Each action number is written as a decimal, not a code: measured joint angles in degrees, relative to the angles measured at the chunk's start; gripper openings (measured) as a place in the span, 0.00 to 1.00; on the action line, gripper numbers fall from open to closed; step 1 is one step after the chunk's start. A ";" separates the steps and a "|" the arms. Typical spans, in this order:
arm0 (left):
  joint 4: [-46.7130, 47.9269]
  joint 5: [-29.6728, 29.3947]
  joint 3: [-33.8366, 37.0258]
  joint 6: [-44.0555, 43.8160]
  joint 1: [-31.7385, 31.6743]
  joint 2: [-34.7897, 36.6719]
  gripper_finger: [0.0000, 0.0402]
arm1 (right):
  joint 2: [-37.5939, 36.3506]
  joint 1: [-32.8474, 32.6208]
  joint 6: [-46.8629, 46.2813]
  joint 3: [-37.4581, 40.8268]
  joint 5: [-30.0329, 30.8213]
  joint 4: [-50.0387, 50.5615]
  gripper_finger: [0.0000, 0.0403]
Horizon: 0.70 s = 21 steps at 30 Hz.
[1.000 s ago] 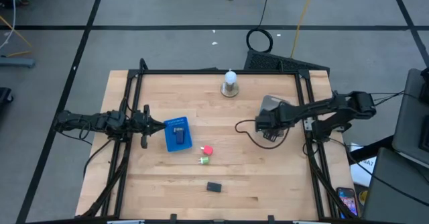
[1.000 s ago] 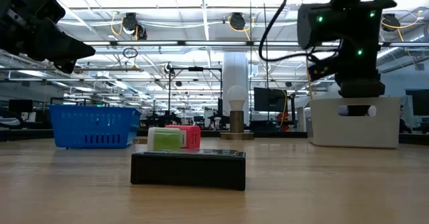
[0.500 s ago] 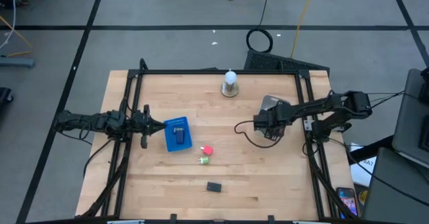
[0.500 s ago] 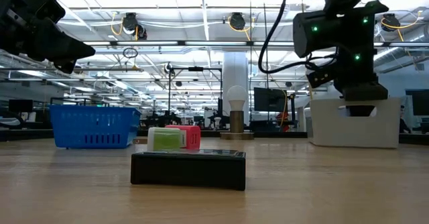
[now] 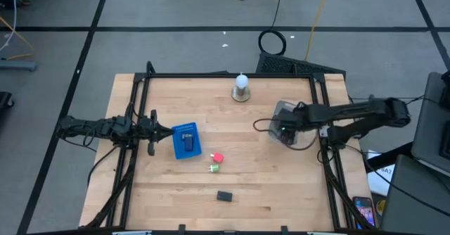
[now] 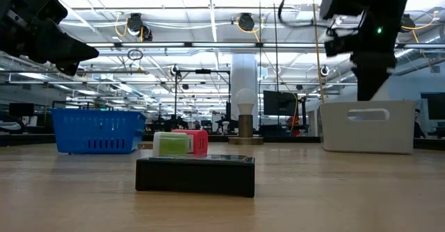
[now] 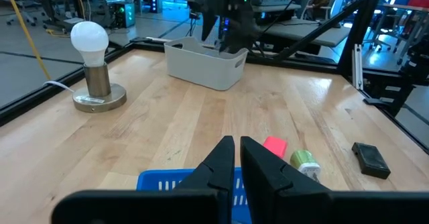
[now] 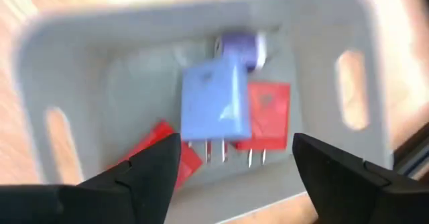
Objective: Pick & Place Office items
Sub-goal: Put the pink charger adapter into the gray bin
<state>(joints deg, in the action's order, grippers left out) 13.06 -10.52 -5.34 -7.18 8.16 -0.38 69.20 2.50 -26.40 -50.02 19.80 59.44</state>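
My right gripper (image 8: 236,143) hangs open above the grey bin (image 8: 60,70) at the table's right side (image 5: 283,110). In the bin lie a light blue piece (image 8: 214,106), red pieces (image 8: 268,113) and a purple one (image 8: 238,46). A pink piece (image 5: 218,157), a green one (image 5: 214,168) and a black block (image 5: 224,195) lie on the wood near the table's middle. A dark blue piece (image 5: 188,142) sits in the blue tray (image 5: 185,129). My left gripper (image 7: 234,158) is shut and waits at the tray's left side.
A white bulb on a round base (image 5: 241,87) stands near the far edge. The black frame rails (image 5: 225,75) run around the table. Bare wood lies between the loose pieces and the bin (image 6: 365,124).
My right gripper has risen a little; it now stands over the grey bin. The pieces on the table and my left arm have kept still.
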 joint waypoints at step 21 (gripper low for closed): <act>0.10 -0.86 0.00 1.07 0.00 -0.07 0.06 | -47.79 -9.17 13.26 36.84 -4.13 -64.75 0.12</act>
<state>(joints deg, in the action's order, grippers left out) 13.16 -11.39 -5.34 -6.11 8.16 -0.45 21.42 -6.67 -13.14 -13.18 15.67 -5.31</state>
